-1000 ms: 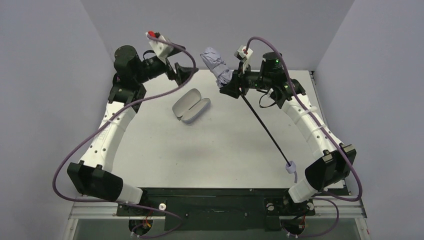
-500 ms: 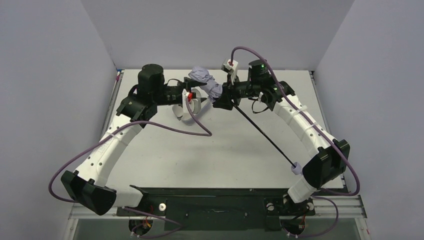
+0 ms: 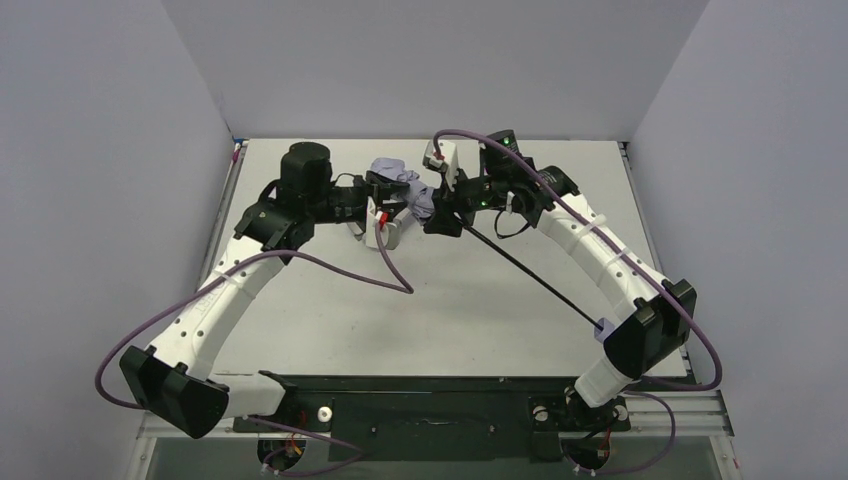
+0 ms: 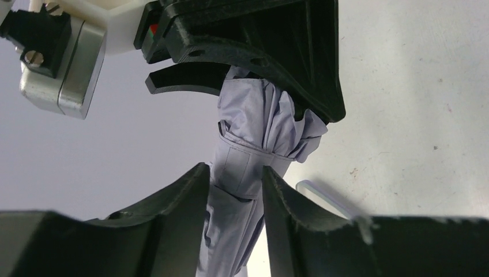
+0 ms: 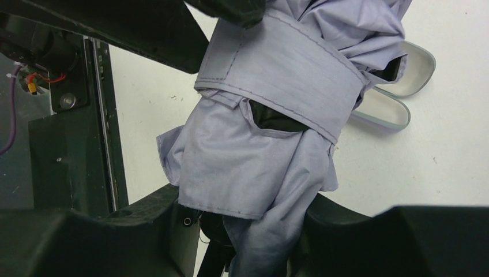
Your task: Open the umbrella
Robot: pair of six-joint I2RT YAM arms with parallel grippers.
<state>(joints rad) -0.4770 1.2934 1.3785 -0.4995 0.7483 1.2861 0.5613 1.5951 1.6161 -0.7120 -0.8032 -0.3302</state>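
Note:
The umbrella is folded, a pale lavender bundle held in the air over the back of the table. Its thin black shaft slants down to a small lavender knob near the right arm's base. My left gripper is partly open at the canopy, at the strap wrapped around it. My right gripper is shut on the canopy's lower end, where the shaft comes out. From above, the left gripper and right gripper face each other across the bundle.
A grey clamshell case lies open on the white table just below the held umbrella; from above the left wrist mostly hides it. Grey walls enclose the table on three sides.
The left arm swung in from the back left and brought its partly open jaws to the canopy. The right arm carried the umbrella leftward and lower, keeping its grip.

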